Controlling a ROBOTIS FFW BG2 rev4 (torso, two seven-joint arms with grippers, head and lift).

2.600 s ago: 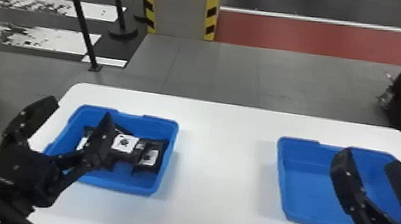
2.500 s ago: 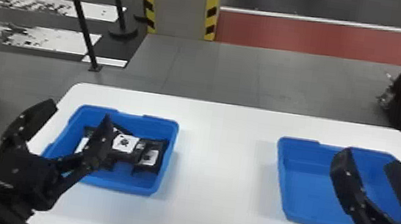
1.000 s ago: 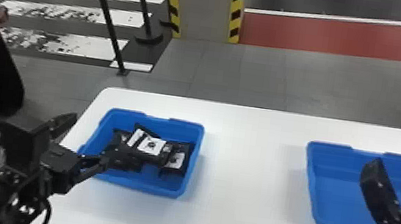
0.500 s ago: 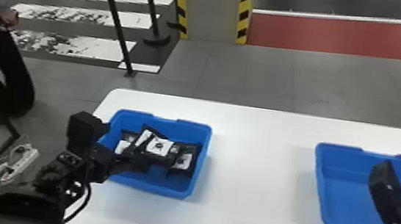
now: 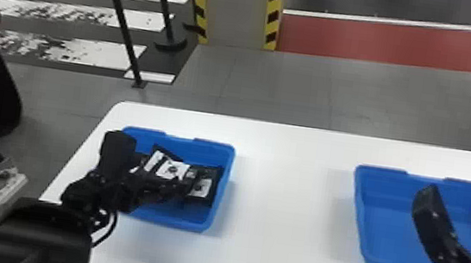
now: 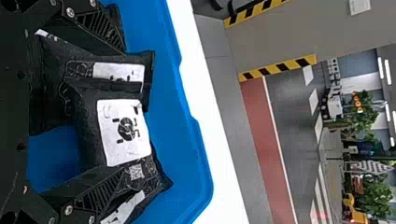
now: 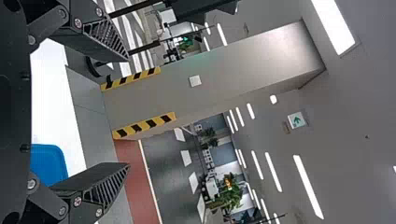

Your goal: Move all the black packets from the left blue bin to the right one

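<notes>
In the head view, my left gripper (image 5: 146, 169) is low at the left blue bin (image 5: 218, 203), its fingers apart. Black packets with white labels (image 5: 173, 170) lie piled in that bin, partly hidden by the gripper. The left wrist view has my left gripper (image 6: 123, 111) open around the pile, a labelled packet (image 6: 123, 132) between its fingers; contact cannot be told. Another packet (image 6: 119, 72) lies beside it. My right gripper (image 5: 462, 206) stands open above the right blue bin (image 5: 361, 210), where no packet can be seen. The right wrist view gives my right gripper (image 7: 128, 112) with parted fingers.
A white table (image 5: 289, 210) carries both bins, with a wide gap between them. Cables and a power strip (image 5: 0, 193) are at the left, near the left arm. Posts and a striped pillar (image 5: 240, 7) stand beyond the table.
The head view has swung left overall, then slightly back. My left gripper has shifted right and lower over the left bin. My right gripper holds its place over the right bin.
</notes>
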